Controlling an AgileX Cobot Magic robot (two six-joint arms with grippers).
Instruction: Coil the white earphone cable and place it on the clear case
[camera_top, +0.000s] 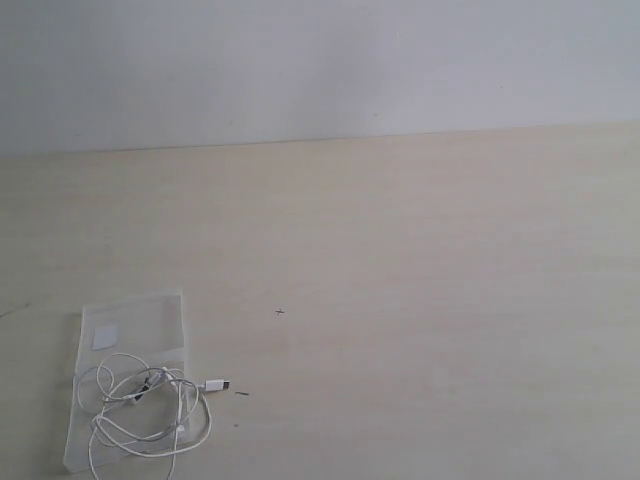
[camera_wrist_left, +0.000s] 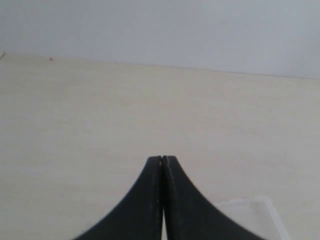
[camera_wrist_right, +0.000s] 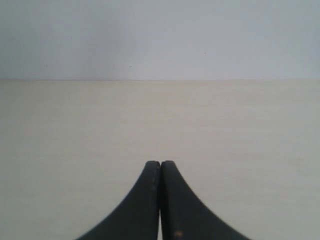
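Observation:
The clear case (camera_top: 150, 315) lies flat at the near left of the pale table, its white square sticker (camera_top: 104, 336) on the far panel. The white earphone cable (camera_top: 150, 405) rests in loose loops on the near panel, and its plug (camera_top: 216, 385) pokes off the case's right edge onto the table. Neither arm shows in the exterior view. My left gripper (camera_wrist_left: 163, 159) is shut with nothing between its black fingers; a corner of the clear case (camera_wrist_left: 257, 215) shows beside it. My right gripper (camera_wrist_right: 160, 163) is shut too, over bare table.
The pale wooden table (camera_top: 420, 300) runs back to a plain white wall (camera_top: 320, 60). A tiny dark speck (camera_top: 280, 312) and a short dark mark (camera_top: 242, 393) lie on the table near the case.

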